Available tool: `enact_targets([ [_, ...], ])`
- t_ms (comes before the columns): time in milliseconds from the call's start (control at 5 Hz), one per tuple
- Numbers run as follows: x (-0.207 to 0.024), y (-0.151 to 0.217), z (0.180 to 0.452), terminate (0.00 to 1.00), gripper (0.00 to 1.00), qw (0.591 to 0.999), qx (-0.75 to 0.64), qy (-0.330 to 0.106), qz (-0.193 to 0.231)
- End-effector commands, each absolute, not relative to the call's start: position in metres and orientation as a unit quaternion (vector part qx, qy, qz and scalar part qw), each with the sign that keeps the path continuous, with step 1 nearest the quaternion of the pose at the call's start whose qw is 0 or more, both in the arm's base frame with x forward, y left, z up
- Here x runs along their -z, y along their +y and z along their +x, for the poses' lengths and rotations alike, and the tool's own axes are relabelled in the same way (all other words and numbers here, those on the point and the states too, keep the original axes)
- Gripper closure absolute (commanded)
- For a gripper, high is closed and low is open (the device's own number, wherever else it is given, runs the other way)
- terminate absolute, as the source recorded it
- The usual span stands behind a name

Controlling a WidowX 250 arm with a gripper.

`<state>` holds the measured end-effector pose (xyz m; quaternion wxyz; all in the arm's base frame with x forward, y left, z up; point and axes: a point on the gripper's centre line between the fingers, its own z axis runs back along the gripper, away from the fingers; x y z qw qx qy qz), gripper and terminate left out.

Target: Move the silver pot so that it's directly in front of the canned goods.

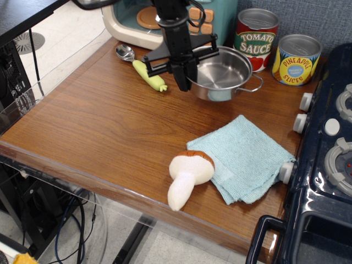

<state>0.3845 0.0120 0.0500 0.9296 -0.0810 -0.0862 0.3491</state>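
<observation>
Steel pot (221, 76) gripped at its left rim by closed gripper (183, 78), near desk's back edge, just before cans (275, 48); lowering and release remain.

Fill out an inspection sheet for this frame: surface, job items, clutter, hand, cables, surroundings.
Surface: wooden tabletop, no spills seen.
Job's things: silver pot held by its left rim, in front and left of the tomato sauce can; whether it touches the table is unclear. Pineapple slices can upright to the right.
Clutter: light blue cloth with toy mushroom at its left edge; spoon with green handle; toy microwave at back.
Hand: hand shut on the pot rim.
Cables: cables below the table.
Surroundings: toy stove at right, grey wall behind.
</observation>
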Motion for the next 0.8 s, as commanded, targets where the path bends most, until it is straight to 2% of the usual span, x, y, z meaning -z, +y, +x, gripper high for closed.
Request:
enact_targets([
  [0,-0.0483,-0.0063,0.3979,0.0,1.0,0.937,-0.325,-0.105,-0.077],
  [200,-0.0406,-0.0096,0.4002,0.0,1.0,0.939,-0.323,-0.092,-0.074],
  [400,-0.0417,-0.0081,0.3976,0.0,0.0,0.937,-0.329,-0.09,-0.077],
  [600,-0.0446,-0.0056,0.3968,0.0,0.0,0.937,-0.331,-0.081,-0.076],
])
